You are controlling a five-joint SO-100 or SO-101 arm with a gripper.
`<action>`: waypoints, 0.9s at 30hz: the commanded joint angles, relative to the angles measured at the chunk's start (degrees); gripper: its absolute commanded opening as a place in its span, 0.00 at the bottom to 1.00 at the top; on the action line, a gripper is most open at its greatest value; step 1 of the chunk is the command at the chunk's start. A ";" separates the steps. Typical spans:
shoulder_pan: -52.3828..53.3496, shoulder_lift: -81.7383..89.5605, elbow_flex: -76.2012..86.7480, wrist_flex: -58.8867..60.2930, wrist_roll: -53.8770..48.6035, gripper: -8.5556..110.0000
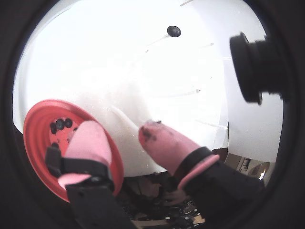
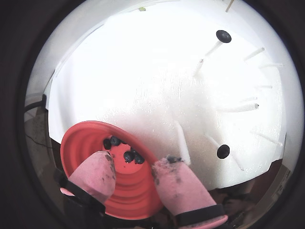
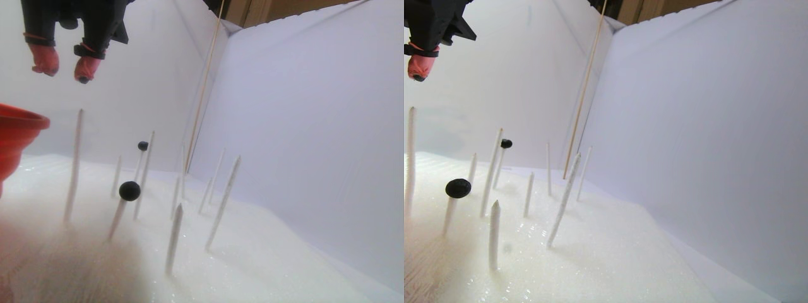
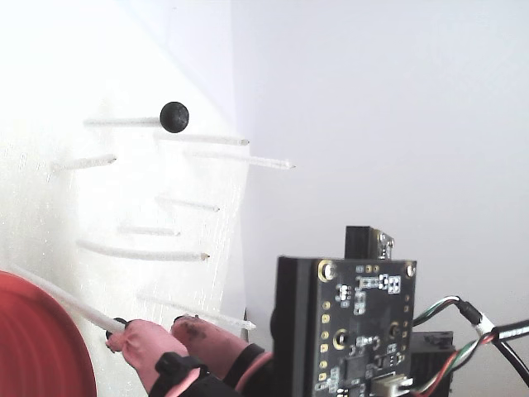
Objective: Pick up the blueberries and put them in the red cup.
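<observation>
Wrist view: four blueberries (image 2: pixel 125 150) lie in the red cup (image 2: pixel 86 138) below my pincer (image 2: pixel 133 171), its pink fingers apart and empty. Two more sit on white spikes (image 2: pixel 178 138) ahead, the nearer (image 2: pixel 222 151) forward-right.

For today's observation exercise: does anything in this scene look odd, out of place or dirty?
Yes. The gripper hangs open over the red cup, and its pink fingertips carry dark smudges. Two blueberries sit impaled on white sticks rather than lying flat.

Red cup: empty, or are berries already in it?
Not empty. In a wrist view the red cup holds a cluster of dark blueberries; two more remain on white sticks outside it.
</observation>
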 commanded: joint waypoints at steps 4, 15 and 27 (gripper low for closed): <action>3.16 6.86 -2.29 -2.02 -1.85 0.19; 5.62 7.38 -2.81 -2.55 -2.55 0.19; 9.49 3.52 -3.52 -6.06 -2.90 0.19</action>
